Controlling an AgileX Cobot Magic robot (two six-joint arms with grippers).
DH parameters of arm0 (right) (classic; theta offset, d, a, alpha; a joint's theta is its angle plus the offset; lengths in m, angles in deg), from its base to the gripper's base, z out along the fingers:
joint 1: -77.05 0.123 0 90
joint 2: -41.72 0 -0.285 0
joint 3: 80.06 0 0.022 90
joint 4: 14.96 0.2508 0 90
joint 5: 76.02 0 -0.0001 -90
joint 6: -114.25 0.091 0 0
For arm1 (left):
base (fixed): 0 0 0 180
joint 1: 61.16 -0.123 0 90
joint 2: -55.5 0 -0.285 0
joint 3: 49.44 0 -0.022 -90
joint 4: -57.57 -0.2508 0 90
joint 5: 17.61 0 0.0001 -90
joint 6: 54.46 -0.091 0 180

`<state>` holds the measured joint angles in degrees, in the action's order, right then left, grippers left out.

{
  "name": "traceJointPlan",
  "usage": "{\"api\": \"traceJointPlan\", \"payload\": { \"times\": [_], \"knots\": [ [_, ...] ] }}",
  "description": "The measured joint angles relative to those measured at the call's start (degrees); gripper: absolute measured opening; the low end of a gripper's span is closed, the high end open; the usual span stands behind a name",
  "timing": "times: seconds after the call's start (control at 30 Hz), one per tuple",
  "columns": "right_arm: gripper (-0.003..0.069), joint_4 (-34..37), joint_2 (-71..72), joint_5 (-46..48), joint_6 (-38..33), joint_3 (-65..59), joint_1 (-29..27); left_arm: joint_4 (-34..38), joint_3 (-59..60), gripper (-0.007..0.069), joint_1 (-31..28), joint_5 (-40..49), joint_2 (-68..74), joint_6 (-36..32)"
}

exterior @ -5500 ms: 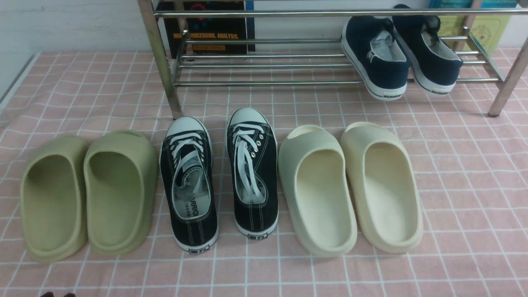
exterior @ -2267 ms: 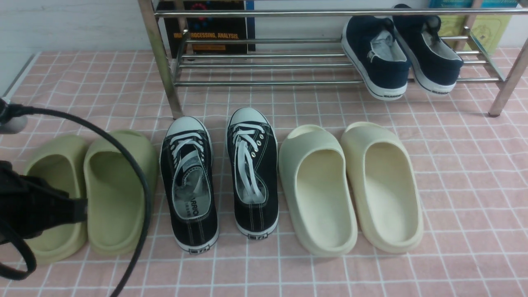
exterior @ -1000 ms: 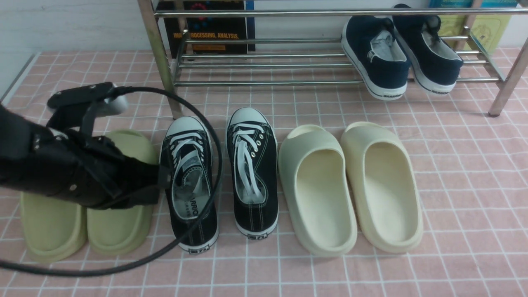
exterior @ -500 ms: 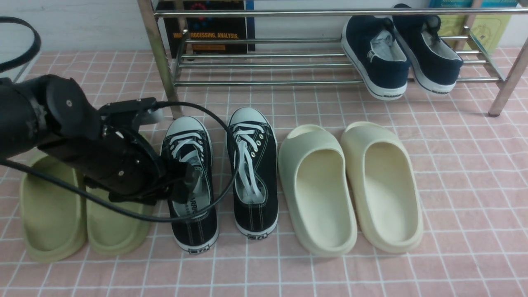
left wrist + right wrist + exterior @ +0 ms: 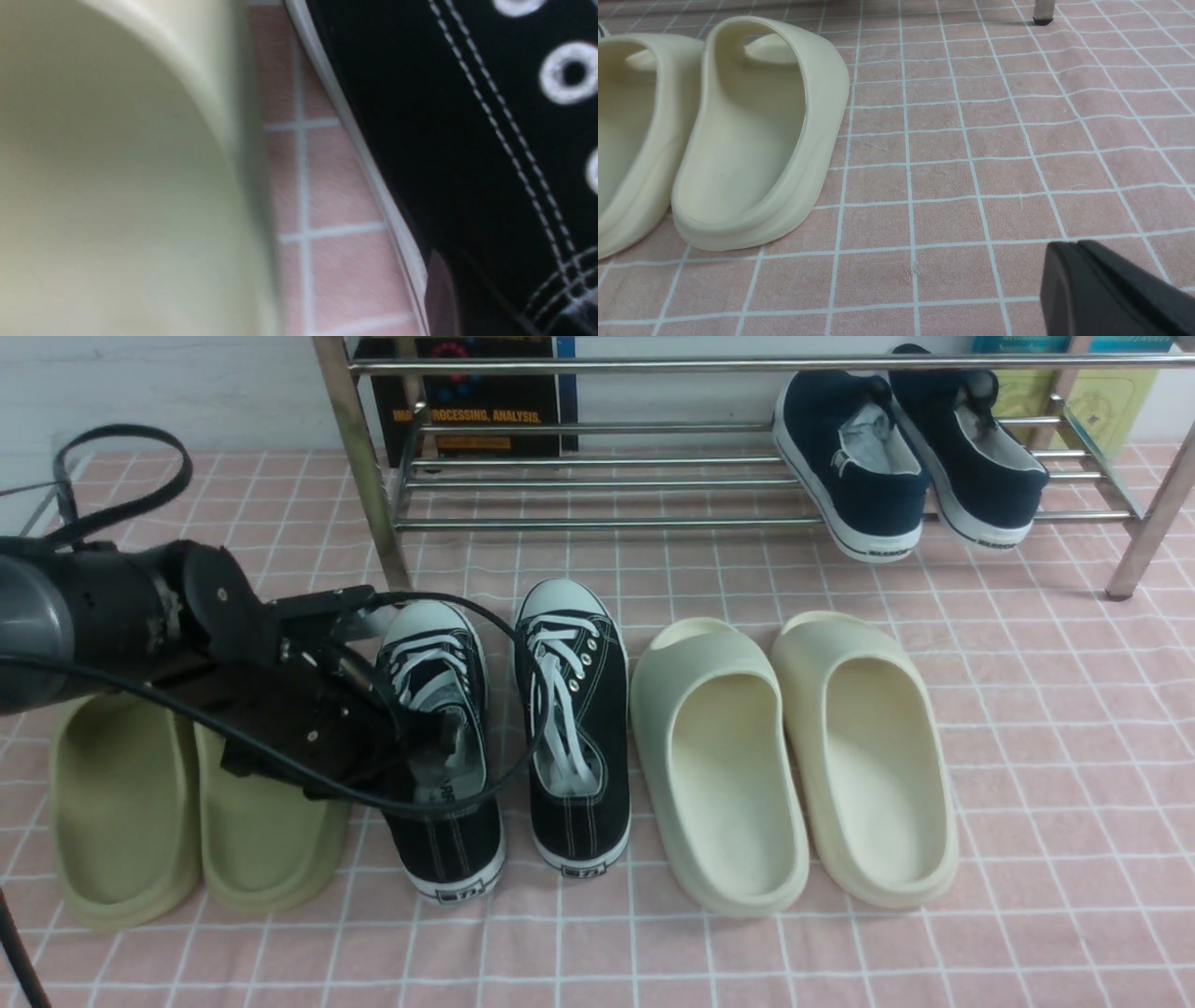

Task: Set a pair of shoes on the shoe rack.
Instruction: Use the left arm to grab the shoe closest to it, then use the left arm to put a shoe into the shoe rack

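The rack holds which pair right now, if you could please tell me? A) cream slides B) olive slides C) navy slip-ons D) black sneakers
C: the navy slip-ons sit on the lower bars of the rack, toward its right end.

Black left arm (image 5: 121, 616) with looping black cable (image 5: 542, 709).

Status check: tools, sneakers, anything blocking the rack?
Left tool shut on left sneaker, right sneaker beside it, neither on the shoe rack. Right tool shut, empty. Navy slip-ons occupy rack's right end.
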<state>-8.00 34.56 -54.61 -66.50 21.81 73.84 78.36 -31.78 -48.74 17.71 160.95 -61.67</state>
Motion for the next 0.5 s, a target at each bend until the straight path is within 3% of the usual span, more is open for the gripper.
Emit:
{"api": "traceJointPlan", "payload": {
  "times": [0.23,0.5],
  "knots": [
    [-0.0008,0.0,0.0,0.0,0.0,0.0,0.0,-0.7,-9.7,0.0011,0.1,10.1,-4.5,4.5],
    [-0.0003,0.0,0.0,0.0,0.0,0.0,0.0,-0.7,-22.3,0.0009,0.2,10.8,1.1,4.8]
  ]
}}
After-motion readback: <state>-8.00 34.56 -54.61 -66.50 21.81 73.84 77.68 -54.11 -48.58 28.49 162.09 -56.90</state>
